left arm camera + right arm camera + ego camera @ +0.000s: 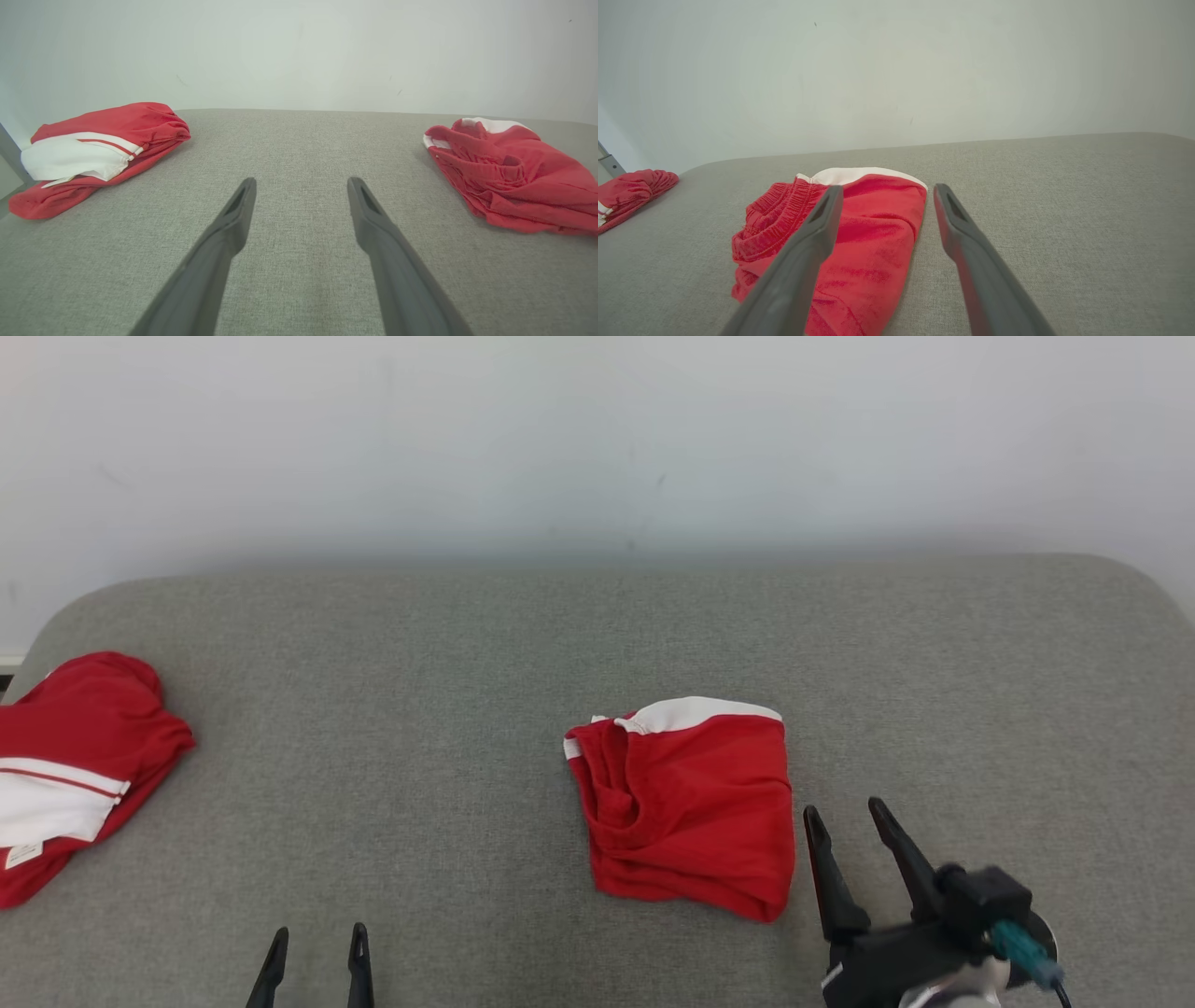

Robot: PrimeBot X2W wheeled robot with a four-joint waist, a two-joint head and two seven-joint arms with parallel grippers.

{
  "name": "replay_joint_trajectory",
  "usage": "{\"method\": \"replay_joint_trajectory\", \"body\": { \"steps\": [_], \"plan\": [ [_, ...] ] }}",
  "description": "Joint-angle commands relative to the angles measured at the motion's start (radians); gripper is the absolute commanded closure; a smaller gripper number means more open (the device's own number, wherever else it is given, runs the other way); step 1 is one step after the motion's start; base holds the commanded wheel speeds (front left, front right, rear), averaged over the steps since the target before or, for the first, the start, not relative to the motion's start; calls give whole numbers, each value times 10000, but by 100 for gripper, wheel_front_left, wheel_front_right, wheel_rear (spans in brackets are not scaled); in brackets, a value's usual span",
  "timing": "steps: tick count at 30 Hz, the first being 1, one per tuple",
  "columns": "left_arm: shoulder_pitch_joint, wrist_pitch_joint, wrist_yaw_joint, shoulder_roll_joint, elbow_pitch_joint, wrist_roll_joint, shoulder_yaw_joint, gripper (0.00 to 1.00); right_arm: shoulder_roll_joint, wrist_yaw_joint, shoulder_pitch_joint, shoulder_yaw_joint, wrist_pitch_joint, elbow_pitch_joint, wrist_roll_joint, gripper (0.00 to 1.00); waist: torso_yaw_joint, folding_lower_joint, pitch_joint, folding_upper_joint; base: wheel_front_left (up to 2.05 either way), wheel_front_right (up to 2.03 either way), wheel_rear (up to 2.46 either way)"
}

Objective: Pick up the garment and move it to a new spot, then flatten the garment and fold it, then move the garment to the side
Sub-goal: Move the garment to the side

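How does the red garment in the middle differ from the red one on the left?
The middle garment lies near the centre of the surface, close to the right gripper; the left garment lies at the surface's edge. The middle garment shows white mainly along its far edge; the left garment shows a broad white panel with a thin red stripe. Both are red and white and lie bundled.

Garment point(691, 812): red cloth with a white panel along its far edge and a gathered elastic band on its left side. Folded into a compact, roughly square bundle, slightly rumpled, with layered folds at the near edge. Lies flat on the grey pad point(420, 709), a little right of centre.
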Motion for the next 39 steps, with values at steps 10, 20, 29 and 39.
{"method": "replay_joint_trajectory", "body": {
  "steps": [10, 20, 29, 39],
  "plan": [
    [-605, -32, 115, -8, -74, -298, -289, 0, -349, -24, -3401, 139, 182, 4862, 519, 0, 857, 0, 908, -1, 0, 0, 0],
    [-915, -32, 225, -7, -107, -407, -402, 0, -85, -24, -4698, 576, 213, 7455, 1148, 0, 1028, 0, 1232, -1, 0, 0, 0],
    [-1045, -32, 231, -7, -272, -464, -368, 0, 151, -24, -4897, 1443, 176, 8076, 1713, 100, 766, 0, 1276, -1, 0, 0, 0],
    [-1717, -32, -52, -7, -872, -364, -363, 0, -1423, -26, -7069, 2841, 370, 7672, 1577, 100, 170, 0, 2456, -1, 0, 0, 0]
  ]
}}
